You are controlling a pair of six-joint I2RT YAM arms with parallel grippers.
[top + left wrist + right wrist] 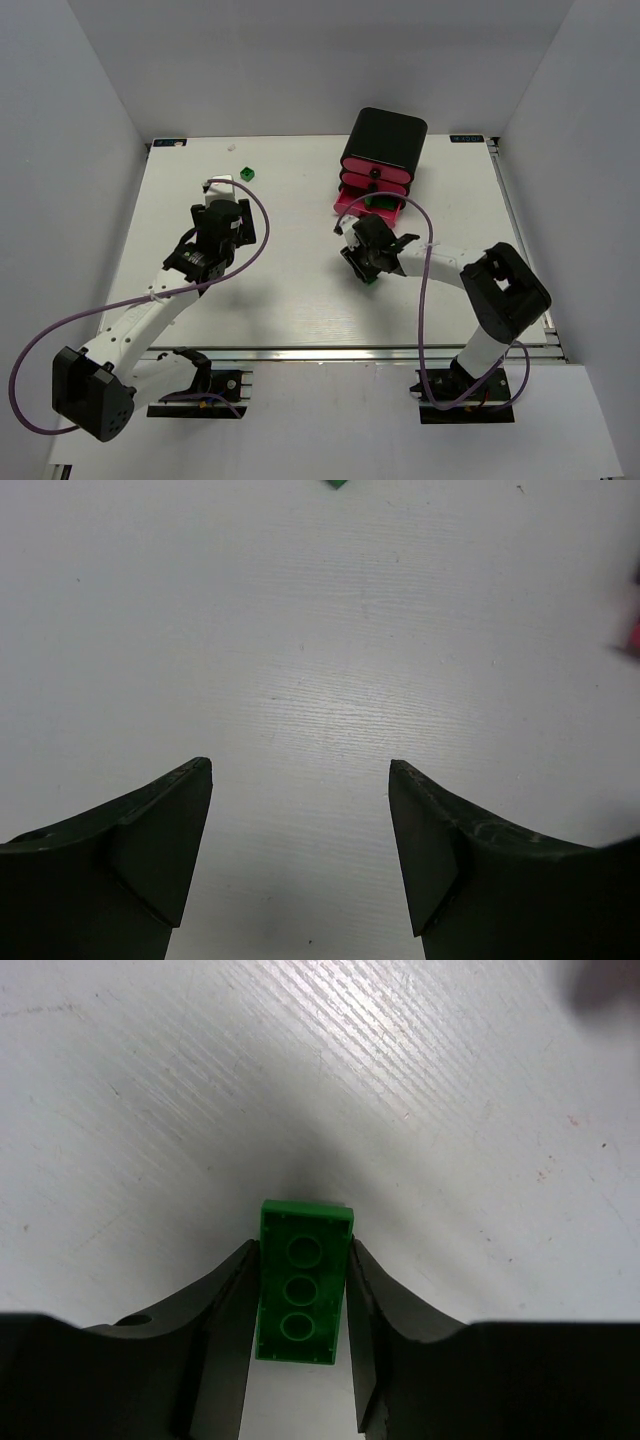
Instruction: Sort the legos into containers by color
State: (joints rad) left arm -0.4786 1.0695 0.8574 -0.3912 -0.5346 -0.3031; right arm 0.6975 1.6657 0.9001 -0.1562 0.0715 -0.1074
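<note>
Right gripper (302, 1248) is clamped on a green brick (303, 1285), one finger flat against each long side; that narrow grip should keep the piece square for carrying. The brick's hollow underside, with three round tubes, faces the wrist camera. Whether it is clear of the table (150, 1080) I cannot tell.

Just beyond the claw, a little to its right, stands the black cabinet (385, 132) with its pink drawers (378, 181). The bottom drawer (345, 207) is pulled out with something green inside, likely so greens can be dropped in from above.

Well off to the claw's left, the left gripper (300, 775) hangs with jaws apart over bare table, holding nothing. Beyond that one a green cube (248, 174) lies loose.

No brand or lettering reads on the brick, and the tags (170, 143) at the table's far corners are too small to read.
</note>
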